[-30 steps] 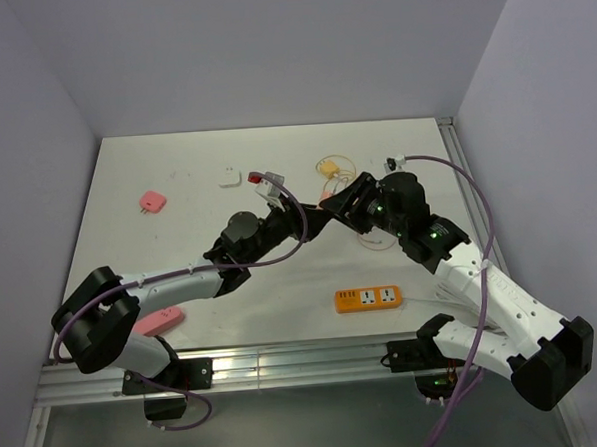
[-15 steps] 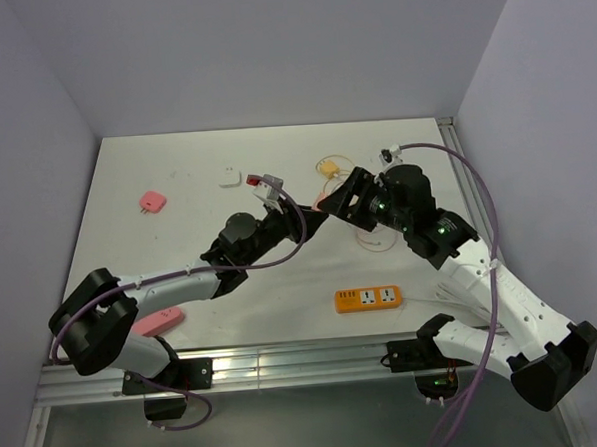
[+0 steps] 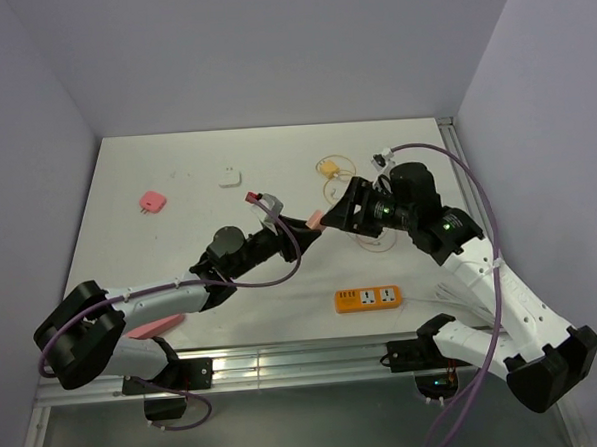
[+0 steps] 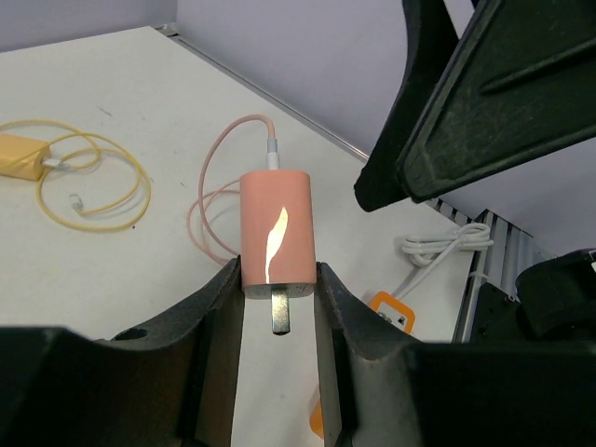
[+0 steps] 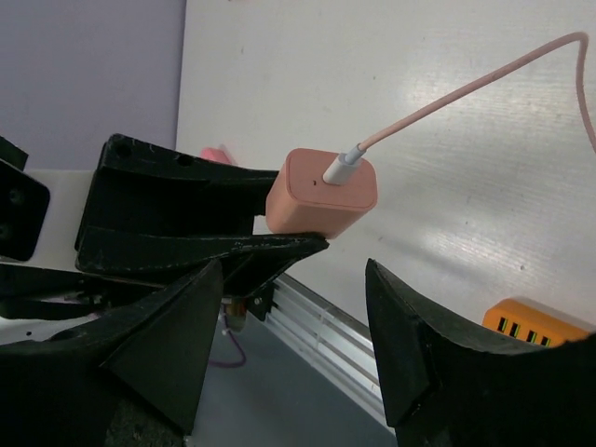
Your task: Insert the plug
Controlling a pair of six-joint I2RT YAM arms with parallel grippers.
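Note:
A pink plug (image 4: 277, 237) with one metal prong showing and a pink cable (image 4: 209, 200) sits between the jaws of my left gripper (image 4: 277, 298), prong pointing back at the wrist. In the top view the plug (image 3: 317, 220) is held above the table's middle. My right gripper (image 5: 293, 326) is open just beside it, jaws spread and not touching the plug (image 5: 321, 196); in the top view it (image 3: 342, 211) hangs right of the plug. The orange power strip (image 3: 368, 299) lies flat near the front edge, sockets up, and also shows in the left wrist view (image 4: 391, 312).
A small pink adapter (image 3: 153, 201) and a white adapter (image 3: 230, 176) lie at the back left. A yellow charger with looped cable (image 3: 329, 167) lies at the back middle. A pink object (image 3: 149, 326) sits under the left arm. A white cable (image 3: 447, 291) runs right of the strip.
My left arm has drawn back toward the near side, keeping the plug. My right gripper has shifted slightly toward the near side.

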